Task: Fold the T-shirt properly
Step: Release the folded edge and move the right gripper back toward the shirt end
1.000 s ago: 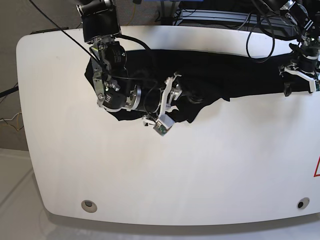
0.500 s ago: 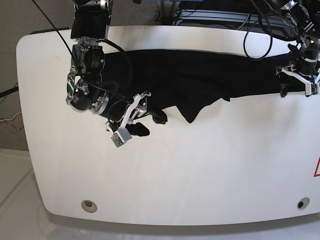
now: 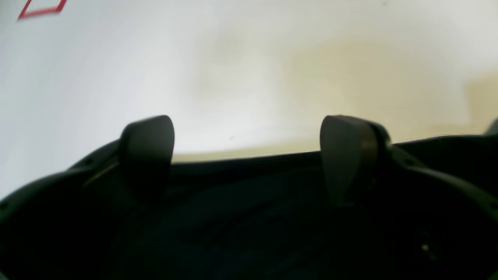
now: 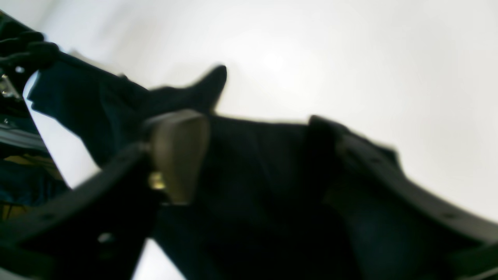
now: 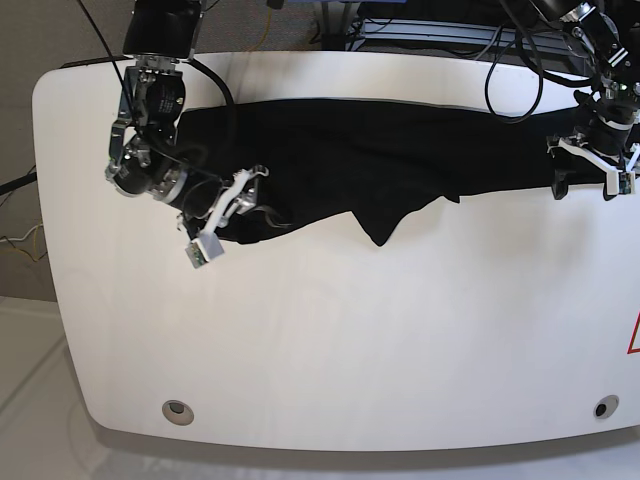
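Note:
The black T-shirt lies stretched in a long band across the far part of the white table, with a pointed flap hanging toward the middle. My right gripper is at the shirt's left end. In the right wrist view its fingers stand apart with dark T-shirt cloth filling the gap of the right gripper. My left gripper hovers at the shirt's right end. In the left wrist view the left gripper is open, with the T-shirt edge low between its fingers.
Black cables and equipment crowd the far edge behind the table. A red marking sits at the right edge, also seen as a red marking in the left wrist view. Two round holes lie near the front edge.
The right arm has swung left, and the left part of the shirt lies about where it was. Its fingers have narrowed a little. The left gripper has barely moved.

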`<state>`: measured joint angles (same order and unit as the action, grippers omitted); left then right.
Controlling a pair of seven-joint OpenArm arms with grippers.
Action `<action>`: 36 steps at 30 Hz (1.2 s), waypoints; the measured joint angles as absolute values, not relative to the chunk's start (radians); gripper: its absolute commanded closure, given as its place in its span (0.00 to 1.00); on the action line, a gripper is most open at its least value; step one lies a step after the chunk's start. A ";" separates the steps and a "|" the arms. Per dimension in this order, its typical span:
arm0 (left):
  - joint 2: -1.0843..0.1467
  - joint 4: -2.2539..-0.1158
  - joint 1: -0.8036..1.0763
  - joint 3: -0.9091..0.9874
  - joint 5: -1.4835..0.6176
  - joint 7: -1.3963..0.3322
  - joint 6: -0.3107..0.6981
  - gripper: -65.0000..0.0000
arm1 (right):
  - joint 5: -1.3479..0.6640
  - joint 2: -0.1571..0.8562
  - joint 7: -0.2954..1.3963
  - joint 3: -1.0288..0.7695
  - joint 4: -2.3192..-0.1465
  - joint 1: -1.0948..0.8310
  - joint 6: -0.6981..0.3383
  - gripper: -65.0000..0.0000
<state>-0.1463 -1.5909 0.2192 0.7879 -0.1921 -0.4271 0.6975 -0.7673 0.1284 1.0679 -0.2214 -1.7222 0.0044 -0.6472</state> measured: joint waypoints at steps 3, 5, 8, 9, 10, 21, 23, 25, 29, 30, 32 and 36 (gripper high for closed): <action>-0.145 -1.590 0.223 0.793 -0.196 -0.433 0.693 0.16 | -0.791 0.168 1.066 -0.277 -1.733 -0.016 -0.647 0.61; -0.144 -1.589 0.224 0.792 -0.196 -0.434 0.693 0.16 | -0.773 0.192 1.073 -0.294 -1.725 -0.021 -0.631 0.65; -0.139 -1.587 0.218 0.786 -0.194 -0.423 0.698 0.15 | -0.759 0.196 1.078 -0.295 -1.700 -0.020 -0.635 0.71; -0.139 -1.586 0.216 0.784 -0.193 -0.420 0.698 0.15 | -0.760 0.192 1.074 -0.287 -1.685 -0.020 -0.643 0.74; -0.138 -1.583 0.214 0.782 -0.188 -0.417 0.705 0.15 | -0.760 0.187 1.071 -0.281 -1.674 -0.020 -0.655 0.76; -0.138 -1.557 0.211 0.785 -0.167 -0.403 0.697 0.15 | -0.581 0.131 0.963 -0.155 -1.460 0.007 -0.695 1.00; -0.140 -1.543 0.211 0.786 -0.165 -0.405 0.697 0.15 | -0.543 0.128 0.931 -0.148 -1.415 0.035 -0.696 1.00; -0.140 -1.532 0.211 0.786 -0.157 -0.405 0.696 0.15 | -0.522 0.121 0.913 -0.137 -1.399 0.048 -0.692 1.00; -0.150 -1.499 0.213 0.780 -0.155 -0.405 0.696 0.15 | -0.519 0.118 0.908 -0.136 -1.398 0.046 -0.692 1.00; -0.154 -1.494 0.213 0.776 -0.154 -0.405 0.696 0.15 | -0.519 0.118 0.908 -0.136 -1.398 0.044 -0.692 1.00; -0.166 -1.488 0.215 0.767 -0.155 -0.405 0.697 0.15 | -0.519 0.121 0.910 -0.139 -1.401 0.041 -0.693 1.00; -0.199 -1.491 0.218 0.746 -0.163 -0.417 0.704 0.15 | -0.501 0.139 0.917 -0.142 -1.402 0.046 -0.691 1.00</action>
